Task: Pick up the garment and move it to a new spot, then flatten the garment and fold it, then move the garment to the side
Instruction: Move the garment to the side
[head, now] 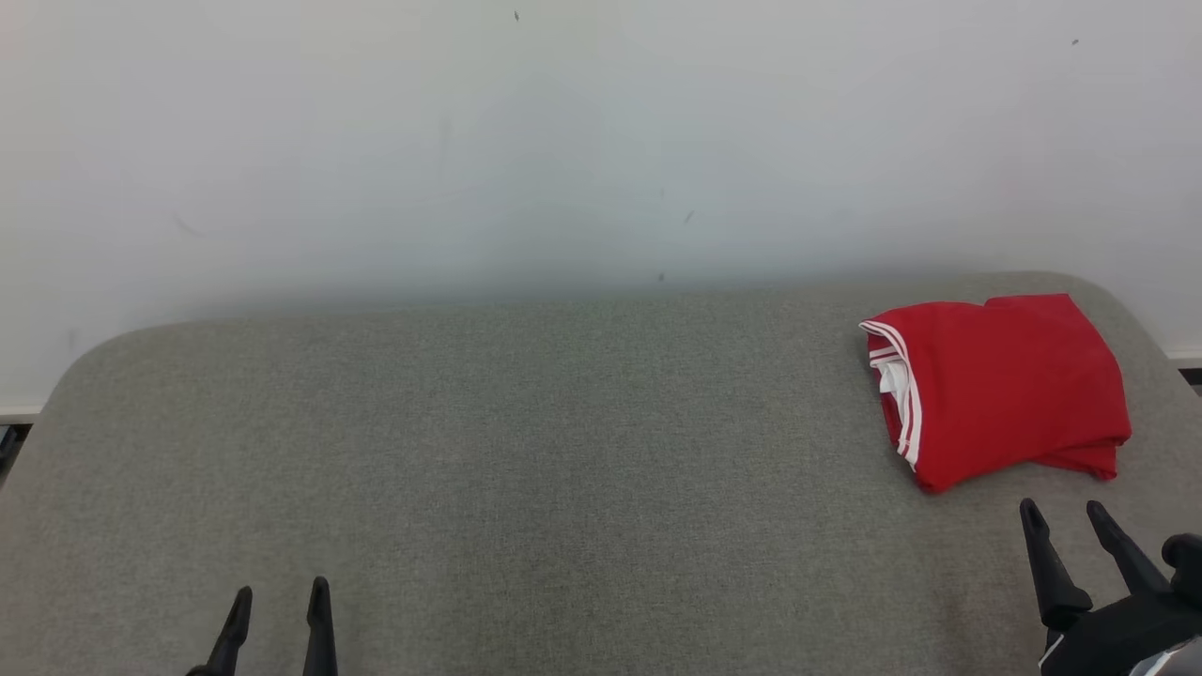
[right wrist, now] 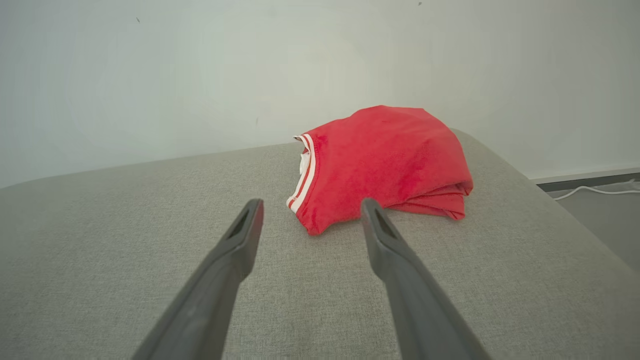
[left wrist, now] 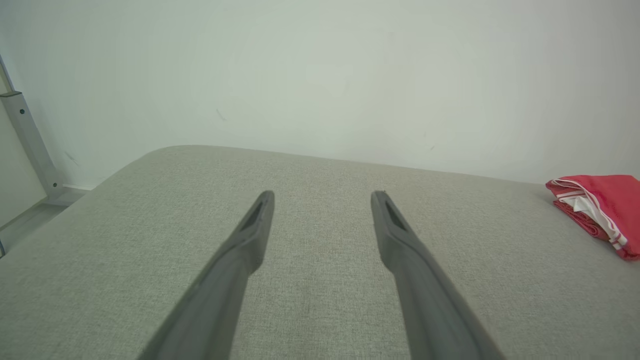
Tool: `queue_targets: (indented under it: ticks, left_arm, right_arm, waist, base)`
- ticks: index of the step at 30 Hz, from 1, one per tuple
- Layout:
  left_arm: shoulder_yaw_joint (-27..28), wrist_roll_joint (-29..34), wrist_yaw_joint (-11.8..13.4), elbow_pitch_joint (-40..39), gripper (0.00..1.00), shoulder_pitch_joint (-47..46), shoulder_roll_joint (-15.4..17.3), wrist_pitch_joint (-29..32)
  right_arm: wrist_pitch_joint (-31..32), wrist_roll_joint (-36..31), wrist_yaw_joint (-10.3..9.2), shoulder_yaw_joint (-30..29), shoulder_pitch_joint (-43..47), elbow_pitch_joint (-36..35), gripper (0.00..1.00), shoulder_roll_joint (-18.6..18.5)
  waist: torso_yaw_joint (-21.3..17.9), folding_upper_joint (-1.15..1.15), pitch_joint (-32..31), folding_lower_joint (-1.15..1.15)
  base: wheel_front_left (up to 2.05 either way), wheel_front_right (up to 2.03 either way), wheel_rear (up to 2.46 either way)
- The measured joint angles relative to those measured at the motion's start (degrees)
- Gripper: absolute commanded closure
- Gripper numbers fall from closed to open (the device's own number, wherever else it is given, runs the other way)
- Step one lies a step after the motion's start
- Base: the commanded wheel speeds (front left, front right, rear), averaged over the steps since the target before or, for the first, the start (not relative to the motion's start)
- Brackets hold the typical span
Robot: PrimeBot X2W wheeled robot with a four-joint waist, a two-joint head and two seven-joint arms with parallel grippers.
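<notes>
Nearest the robot, at the lower left of the head view, the left gripper (head: 282, 590) points forward over the grey fabric-covered surface (head: 563, 451). Its two dark fingers stand spread wide with nothing between them. Bare grey fabric lies under them and ahead of them in the left wrist view.

At the lower right, the right gripper (head: 1064, 508) is likewise spread wide and holds nothing. Its fingers aim toward the garment (head: 1005, 385), near it but apart from it: a strip of bare fabric separates the tips from the cloth's near edge.

Farther back, the garment lies folded into a compact red bundle at the far right of the surface, close to its rounded far corner and well apart from the left gripper. White stripes trim its left edge, where a bit of white inner cloth shows. Its layers are stacked at the right edge.

Beyond the surface rises a plain pale wall (head: 563, 141). A grey metal post (left wrist: 27, 140) stands against it at the left, and a white cable (right wrist: 595, 191) lies on the floor at the right.
</notes>
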Motion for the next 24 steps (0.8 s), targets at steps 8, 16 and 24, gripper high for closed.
queue_targets:
  ticks: [8,16,24]
  left_arm:
    - [-0.8,3.9,0.0,-0.6,0.0,0.9,1.2,2.2]
    - [-0.2,3.9,0.0,-1.5,0.0,0.9,0.7,3.2]
    - [1.6,4.0,0.0,-2.7,0.0,0.9,0.0,4.0]
  right_arm:
    - [0.0,-7.8,0.01,-4.6,4.6,-4.3,0.0,1.1]
    - [0.0,-12.1,0.0,-8.7,6.8,-7.4,0.0,3.3]
    - [0.0,-14.9,0.0,-12.5,8.8,-9.7,0.0,5.5]
  waist:
    - [-0.7,0.0,0.1,0.0]
    - [-0.3,0.0,0.2,0.0]
    - [0.3,0.0,0.3,0.0]
  base:
    - [0.0,0.0,0.0]
    - [0.0,0.0,0.0]
    - [0.0,0.0,0.0]
